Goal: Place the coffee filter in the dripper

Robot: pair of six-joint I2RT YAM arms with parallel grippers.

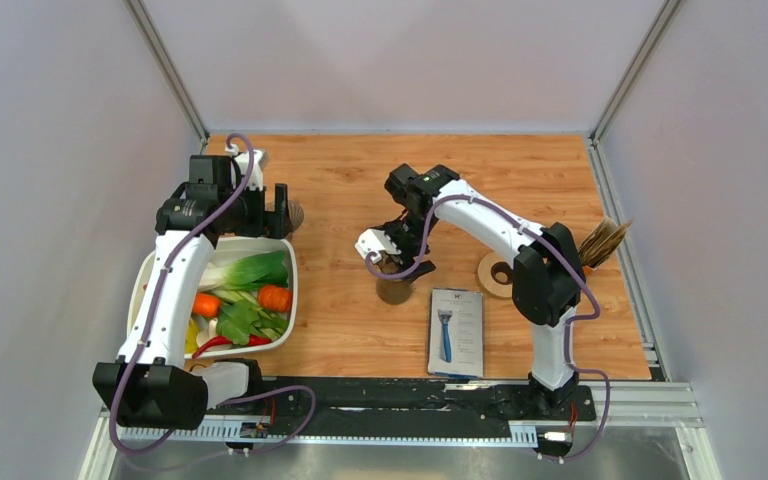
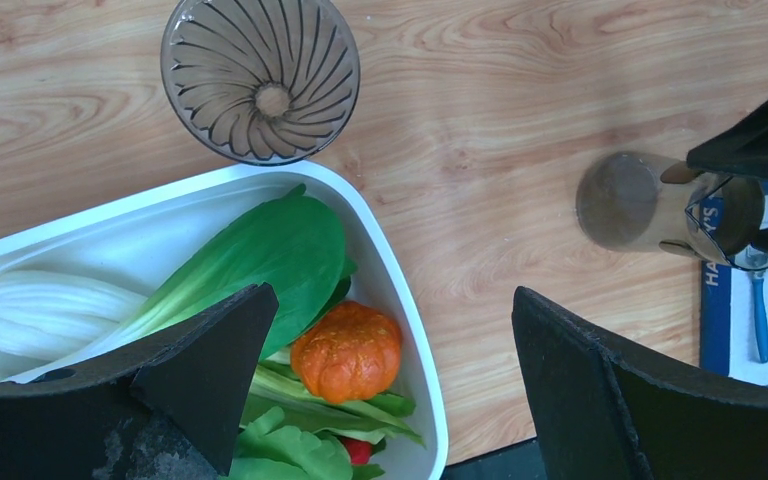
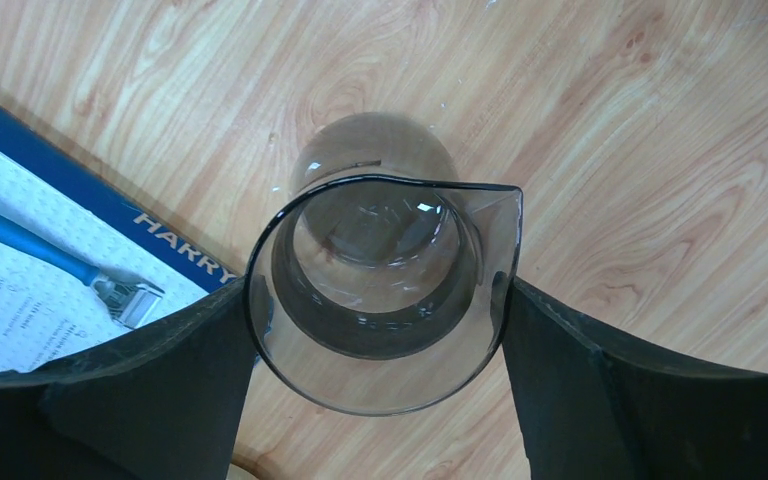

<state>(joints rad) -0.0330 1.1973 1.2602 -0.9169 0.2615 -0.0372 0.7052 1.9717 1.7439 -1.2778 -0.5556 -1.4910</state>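
The dripper, a translucent brownish ribbed cone, stands on the table just beyond the far corner of the white bowl; in the top view it is mostly hidden by my left gripper. My left gripper is open and empty, hovering over the bowl's corner short of the dripper. Light-tan coffee filters stand bunched at the table's right edge. My right gripper is opening around a clear glass carafe at mid-table, fingers on both sides of its rim.
A white bowl of toy vegetables, with an orange pumpkin, sits at the left. A razor package lies near the front edge. A wooden ring lies right of the carafe.
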